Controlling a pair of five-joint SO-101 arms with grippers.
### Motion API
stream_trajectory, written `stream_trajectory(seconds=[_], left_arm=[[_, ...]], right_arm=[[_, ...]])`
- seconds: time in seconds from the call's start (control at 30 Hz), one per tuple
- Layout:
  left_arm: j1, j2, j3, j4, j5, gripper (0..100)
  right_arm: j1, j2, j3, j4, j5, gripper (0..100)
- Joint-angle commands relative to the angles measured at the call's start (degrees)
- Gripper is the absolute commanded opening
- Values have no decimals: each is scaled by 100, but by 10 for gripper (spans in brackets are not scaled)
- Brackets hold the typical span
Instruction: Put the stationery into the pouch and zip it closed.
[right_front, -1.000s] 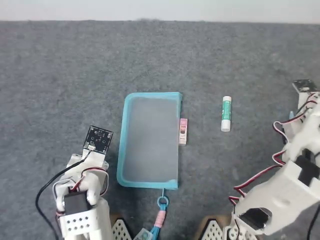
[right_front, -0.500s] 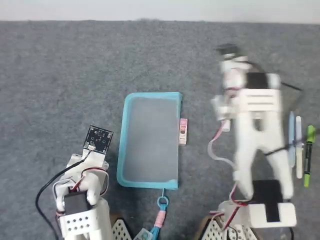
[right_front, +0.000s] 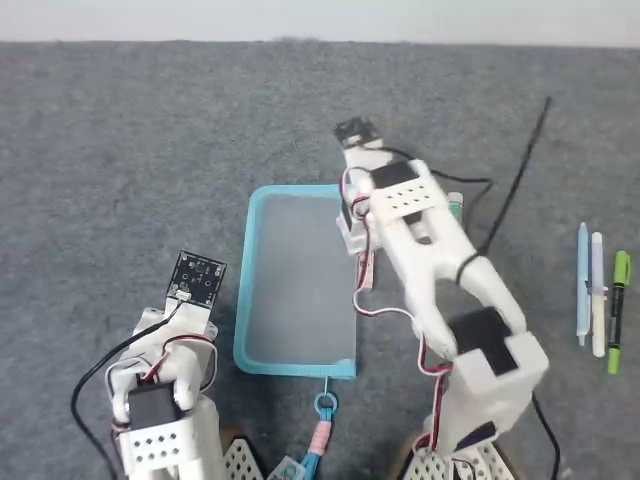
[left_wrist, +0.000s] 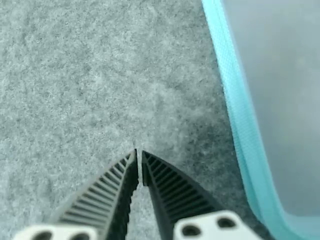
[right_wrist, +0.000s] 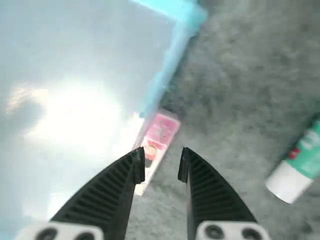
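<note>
The pouch (right_front: 300, 280) looks empty, unzipped; my right gripper (right_wrist: 161, 162), fingers apart, hangs over the pink eraser (right_wrist: 157, 137) beside it; my left gripper (left_wrist: 139, 162) has its fingers together; the glue stick (right_wrist: 295, 172) and the pens (right_front: 598, 295) by the table's right edge wait.

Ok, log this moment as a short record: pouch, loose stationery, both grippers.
pouch: translucent flat pouch with a teal border, lying on the grey carpet
zip pull: teal ring on a pink strap, at the pouch's corner nearest the arm bases
eraser: small pink eraser, beside the pouch's right edge
glue: white and green glue stick, on the carpet beyond the eraser
pens: blue pen, white pen, green highlighter, side by side, far right
right gripper: open, empty, above the eraser
left gripper: shut, empty, by the pouch's left edge
</note>
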Motion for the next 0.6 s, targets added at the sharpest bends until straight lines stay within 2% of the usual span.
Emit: stream_trajectory(seconds=[0.0,0.57], left_arm=[[-18,-44,-31,18,-62,11],[-18,-44,-31,18,-62,11]], right_arm=[[-92,171,-62,-154,-123,118],[-365,1200,-62,-435,-123,118]])
